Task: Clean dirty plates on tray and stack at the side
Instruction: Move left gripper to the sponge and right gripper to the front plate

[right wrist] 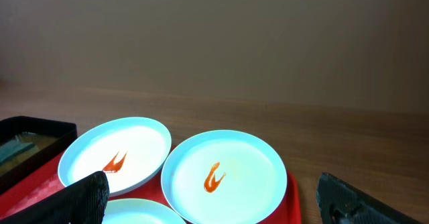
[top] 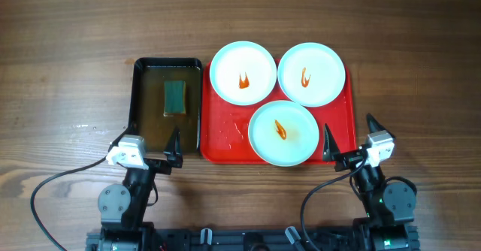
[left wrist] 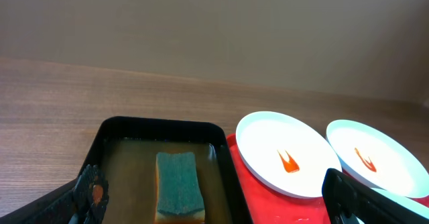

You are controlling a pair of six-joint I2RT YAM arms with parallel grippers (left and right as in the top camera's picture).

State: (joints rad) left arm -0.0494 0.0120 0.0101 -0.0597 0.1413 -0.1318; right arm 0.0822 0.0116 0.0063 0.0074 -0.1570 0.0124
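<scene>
Left jaws stand wide apart, clamped on nothing; you see their dark fingers [left wrist: 88, 196] only at the bottom corners of the left wrist view. Straight ahead of them, just beyond the tips, lies the black tray [top: 137, 104], filled with a shallow yellowish liquid. The green sponge [left wrist: 179, 184] rests in it, centred between the two fingers. Ahead and to the right of these jaws is the red tray [top: 222, 144], side by side with the black one.

Right jaws are likewise spread and empty, fingers [right wrist: 80, 200] low at both edges of the right wrist view. The red tray carries the nearest plate [top: 283, 132], just beside and left of the tips. Farther ahead the far-left plate [top: 243, 72] and the far-right plate [top: 311, 74] sit side by side. Each carries a small orange-red smear near its middle. The two far ones seem to reach past the tray's far rim. A few wet specks show on the bare red to the left of the nearest plate.

Everything rests on a brown wood-grain worktop [top: 68, 86]. Beyond both jaws rises a plain dull beige wall [right wrist: 214, 29]. Black cables [top: 52, 185] loop on the worktop behind the jaws.
</scene>
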